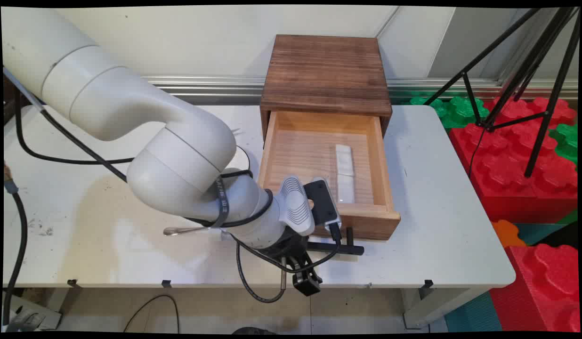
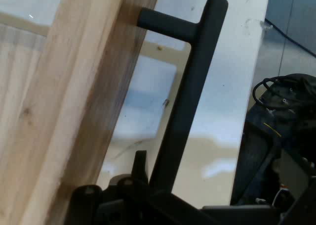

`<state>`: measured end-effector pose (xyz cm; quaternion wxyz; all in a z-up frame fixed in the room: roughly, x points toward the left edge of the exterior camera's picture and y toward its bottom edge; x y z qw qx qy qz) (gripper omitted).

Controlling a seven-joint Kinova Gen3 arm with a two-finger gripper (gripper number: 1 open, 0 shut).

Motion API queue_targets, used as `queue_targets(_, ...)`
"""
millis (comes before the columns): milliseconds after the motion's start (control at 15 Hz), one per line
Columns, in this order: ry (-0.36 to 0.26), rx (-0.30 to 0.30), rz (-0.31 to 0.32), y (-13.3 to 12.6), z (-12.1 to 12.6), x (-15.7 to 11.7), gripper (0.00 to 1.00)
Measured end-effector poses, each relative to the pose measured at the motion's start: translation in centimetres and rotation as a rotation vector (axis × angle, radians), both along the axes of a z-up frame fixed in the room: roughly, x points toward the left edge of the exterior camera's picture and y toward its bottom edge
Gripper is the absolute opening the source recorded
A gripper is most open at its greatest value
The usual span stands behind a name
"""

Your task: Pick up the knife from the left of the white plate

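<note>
A dark wooden box (image 1: 325, 70) stands at the back of the white table (image 1: 437, 212), and its light wooden drawer (image 1: 366, 223) is pulled out toward the near edge. Inside the drawer lies a flat white oblong object (image 1: 345, 172). A black bar handle (image 1: 340, 248) sticks out from the drawer front. My gripper (image 1: 306, 281) is at the left end of that handle, near the table's front edge. In the hand view the handle (image 2: 190, 101) runs from the drawer front (image 2: 74, 111) down into the gripper's linkage.
A metal spoon (image 1: 182, 230) lies on the table left of the drawer, partly under the arm. Black cables hang from the arm past the front edge. A black tripod (image 1: 521, 80) and large red and green foam blocks (image 1: 521, 155) stand off the table's right side.
</note>
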<state>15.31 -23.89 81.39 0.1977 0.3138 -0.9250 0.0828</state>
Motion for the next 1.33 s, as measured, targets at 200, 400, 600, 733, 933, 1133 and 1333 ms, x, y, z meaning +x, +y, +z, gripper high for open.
queue_targets(200, -0.003, -0.021, 0.005, -0.1, 0.2, 0.2, 1.0)
queue_targets(400, 0.008, -0.041, 0.005, 0.0, 0.5, 0.2, 1.0)
queue_targets(600, 0.032, -0.065, 0.009, 0.1, 1.0, 0.2, 1.0)
queue_targets(733, 0.048, -0.077, 0.013, 0.3, 1.5, 0.3, 1.0)
queue_targets(933, 0.067, -0.092, 0.016, 1.0, 2.5, 0.8, 1.0)
queue_targets(1133, 0.087, -0.114, 0.017, 1.6, 3.7, 1.5, 1.0)
queue_targets(1333, 0.109, -0.138, 0.014, 2.1, 5.1, 2.4, 1.0)
